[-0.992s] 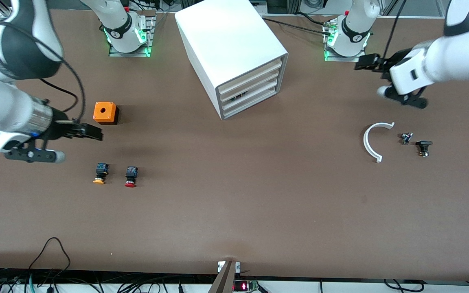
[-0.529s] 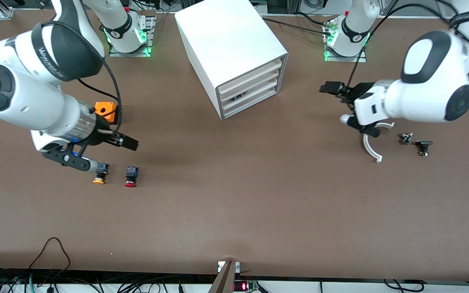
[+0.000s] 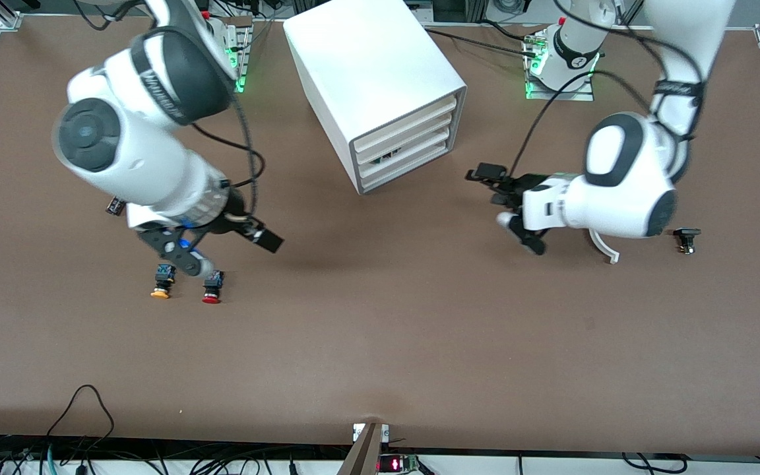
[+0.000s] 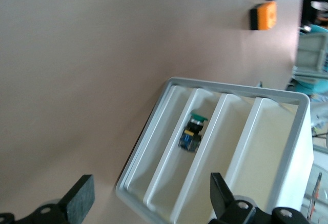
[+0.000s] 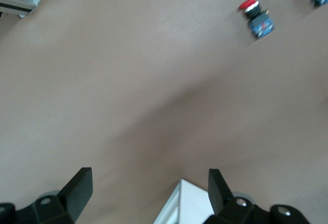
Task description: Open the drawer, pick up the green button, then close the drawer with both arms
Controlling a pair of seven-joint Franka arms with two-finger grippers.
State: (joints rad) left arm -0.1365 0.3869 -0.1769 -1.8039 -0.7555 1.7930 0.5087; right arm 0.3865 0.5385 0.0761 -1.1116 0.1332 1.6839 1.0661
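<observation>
The white cabinet [image 3: 367,72] stands at the middle of the table's robot side, its four drawers all pushed in. The green-capped button [image 4: 193,130] lies in the drawer [image 3: 413,149] second up from the table and shows only as a dark speck in the front view. My left gripper [image 3: 491,183] is open and empty over the table in front of the cabinet; in the left wrist view [image 4: 151,203] its fingers frame the drawer fronts. My right gripper [image 3: 265,239] is open and empty over the table, between the red-capped button and the cabinet, and also shows in the right wrist view [image 5: 148,190].
A yellow-capped button [image 3: 161,282] and a red-capped button [image 3: 212,288] lie under the right arm. An orange box [image 4: 264,15] sits at the right arm's end. A white curved piece [image 3: 607,249] and a small black part [image 3: 687,237] lie at the left arm's end.
Both arms swung inward. The left gripper moved from its end of the table to the cabinet's front. The right gripper moved from beside the orange box toward the cabinet.
</observation>
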